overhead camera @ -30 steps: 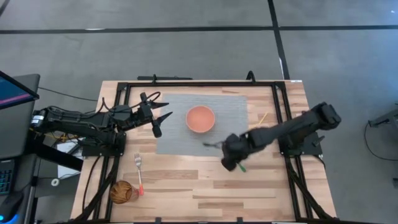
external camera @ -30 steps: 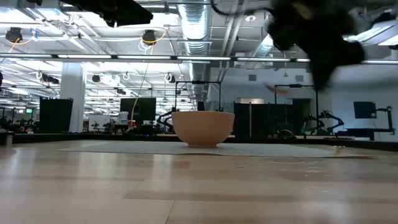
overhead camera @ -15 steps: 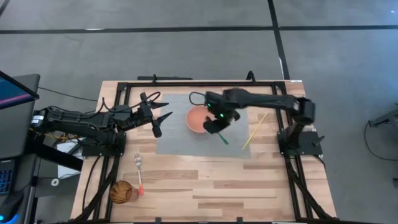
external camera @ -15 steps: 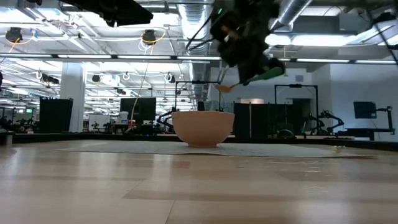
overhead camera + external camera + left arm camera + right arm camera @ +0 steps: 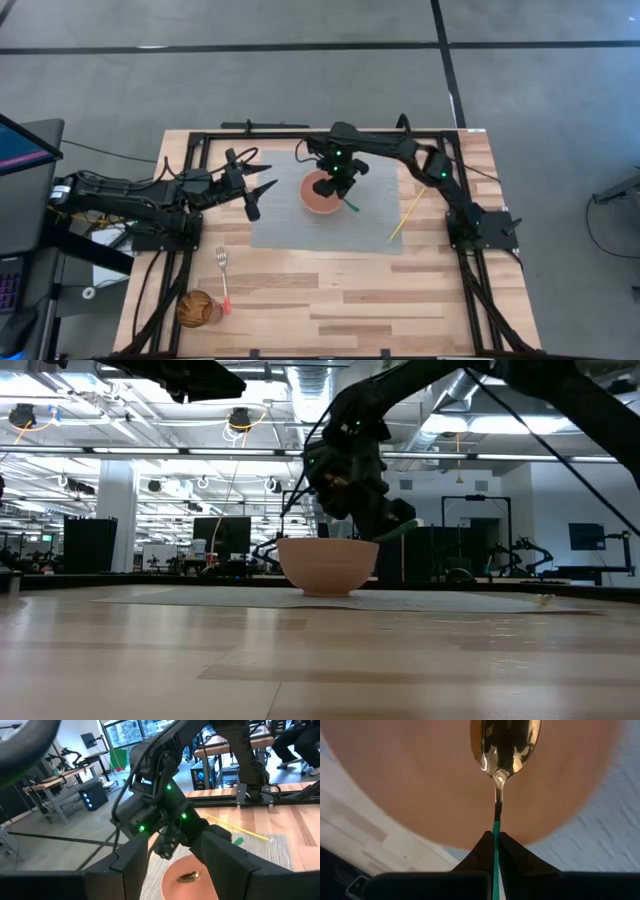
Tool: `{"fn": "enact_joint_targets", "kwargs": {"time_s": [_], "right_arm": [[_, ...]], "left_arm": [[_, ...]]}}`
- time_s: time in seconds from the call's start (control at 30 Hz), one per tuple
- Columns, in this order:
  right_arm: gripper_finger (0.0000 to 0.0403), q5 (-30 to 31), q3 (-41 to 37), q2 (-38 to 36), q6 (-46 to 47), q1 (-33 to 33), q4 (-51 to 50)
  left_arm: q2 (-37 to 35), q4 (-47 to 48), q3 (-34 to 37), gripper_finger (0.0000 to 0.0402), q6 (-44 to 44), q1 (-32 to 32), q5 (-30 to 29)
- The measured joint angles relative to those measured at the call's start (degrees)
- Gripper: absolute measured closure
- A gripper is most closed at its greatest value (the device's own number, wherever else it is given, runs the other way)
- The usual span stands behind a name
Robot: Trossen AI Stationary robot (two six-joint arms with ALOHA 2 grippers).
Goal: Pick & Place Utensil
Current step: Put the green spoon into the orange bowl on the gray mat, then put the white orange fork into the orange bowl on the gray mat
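in the right wrist view we see the right gripper [image 5: 495, 840] with its jaws clamped on the green handle of the spoon [image 5: 504, 745], whose metal head sits inside the bowl [image 5: 410, 780]. the high view hides that head under the gripper [image 5: 340, 177]; only the handle [image 5: 350, 203] projects over the rim toward the grey mat [image 5: 300, 225] on the counter [image 5: 400, 300]. the left gripper [image 5: 262, 190] waits beside the mat, jaws wide. a fork [image 5: 223, 278] lies near the front.
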State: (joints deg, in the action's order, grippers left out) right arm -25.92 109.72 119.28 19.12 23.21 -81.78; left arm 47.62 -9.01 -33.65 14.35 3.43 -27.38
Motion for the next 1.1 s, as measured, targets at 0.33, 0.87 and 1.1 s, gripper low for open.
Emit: {"fn": "enact_joint_targets", "kwargs": {"time_s": [0.33, 0.87, 1.1], "right_arm": [[0.0355, -1.7, 5.5, 3.1, -3.2, -0.1, -1.4], [0.0323, 4.6, 13.3, -0.7, -10.6, -1.3, -1.8], [0.0324, 16.2, 15.1, -10.3, -13.2, -4.8, -1.2]], "left_arm": [[0.0, 0.0, 0.0, 0.0213, 0.0, 0.0, 0.0], [0.0, 0.4, 0.0, 0.0215, -0.2, 0.0, 0.0], [0.0, 0.4, 0.0, 0.024, -4.2, 0.0, 0.0]]}}
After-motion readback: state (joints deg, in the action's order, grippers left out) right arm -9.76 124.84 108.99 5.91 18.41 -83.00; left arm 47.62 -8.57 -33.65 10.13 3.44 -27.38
